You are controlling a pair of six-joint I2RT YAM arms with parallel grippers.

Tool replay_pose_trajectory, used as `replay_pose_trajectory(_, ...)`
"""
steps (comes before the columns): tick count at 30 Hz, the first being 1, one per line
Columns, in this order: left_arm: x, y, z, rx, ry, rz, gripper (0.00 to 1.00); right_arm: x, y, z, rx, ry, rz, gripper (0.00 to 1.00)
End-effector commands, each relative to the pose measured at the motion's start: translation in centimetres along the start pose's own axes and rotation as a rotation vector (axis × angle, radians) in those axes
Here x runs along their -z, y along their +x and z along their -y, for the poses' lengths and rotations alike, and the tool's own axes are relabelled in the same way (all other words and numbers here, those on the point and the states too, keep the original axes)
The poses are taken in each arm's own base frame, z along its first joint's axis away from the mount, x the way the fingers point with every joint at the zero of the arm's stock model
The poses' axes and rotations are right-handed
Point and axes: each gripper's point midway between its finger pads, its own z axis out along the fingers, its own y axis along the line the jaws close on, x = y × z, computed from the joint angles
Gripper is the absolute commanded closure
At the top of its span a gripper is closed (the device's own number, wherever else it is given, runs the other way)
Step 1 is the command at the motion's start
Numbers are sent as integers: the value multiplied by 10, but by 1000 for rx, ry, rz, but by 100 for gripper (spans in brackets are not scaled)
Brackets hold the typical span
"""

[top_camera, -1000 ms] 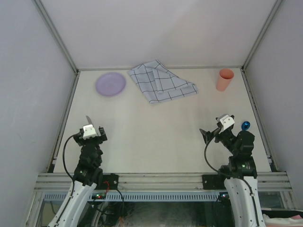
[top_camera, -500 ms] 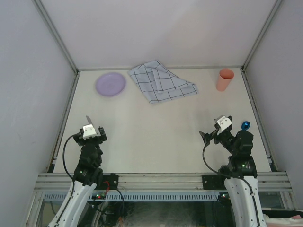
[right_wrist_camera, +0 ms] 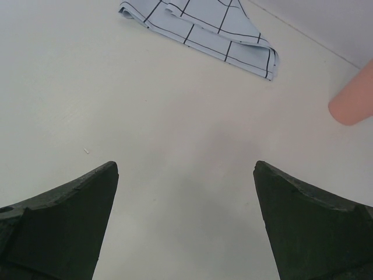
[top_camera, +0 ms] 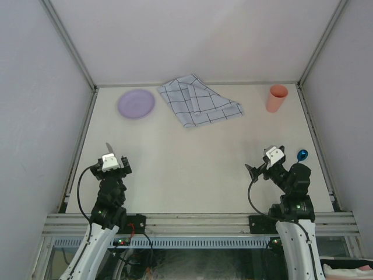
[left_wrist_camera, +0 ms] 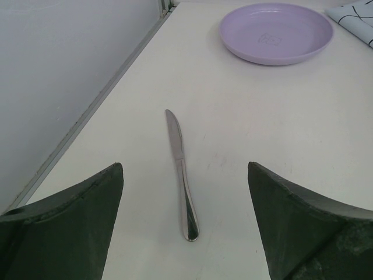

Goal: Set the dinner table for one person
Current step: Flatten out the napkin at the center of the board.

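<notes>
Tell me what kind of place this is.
Probably a robot test cell, not a dining room: a plain off-white tabletop edged by aluminium rails, blank pale panel walls, and staged tableware like the round lilac plate.

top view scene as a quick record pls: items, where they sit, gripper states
surface: dinner table, off-white
far edge, left to right: purple plate, checked cloth, pink cup
knife: flat on the table, ahead of the left gripper, untouched
blue object: beside the right arm, too small to identify
left gripper: open, empty
right gripper: open, empty
</notes>
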Motion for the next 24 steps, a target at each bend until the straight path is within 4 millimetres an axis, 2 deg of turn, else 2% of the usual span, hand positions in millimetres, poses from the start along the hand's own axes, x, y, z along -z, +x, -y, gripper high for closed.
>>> replay_pose_trajectory(1,-2,10,4,71,9,79,9,0,-9,-1,55,-18,35,0)
replay_pose_trajectory(4,-2,10,4,71,10,79,9,-1,-12,-9,91,-69,29,0)
replay_pose_trajectory(7,-2,10,4,70,10,78,9,-11,-28,-16,141,-135,6,0)
replay_pose_trajectory(10,-2,10,4,72,11,78,10,-27,-63,-3,188,-79,-4,0)
replay_pose_trajectory(14,-2,10,5,71,12,77,11,-51,-109,10,253,-17,-110,0)
replay_pose_trajectory(17,-2,10,4,71,11,77,13,-66,-153,18,265,17,-117,0)
replay_pose_trajectory(20,-2,10,4,71,11,77,14,-76,-185,20,268,11,-77,0)
replay_pose_trajectory(22,-2,10,4,71,10,77,14,-90,-184,19,273,7,-66,0)
replay_pose_trajectory(24,-2,10,4,70,10,77,15,-108,-170,18,262,-7,-117,0)
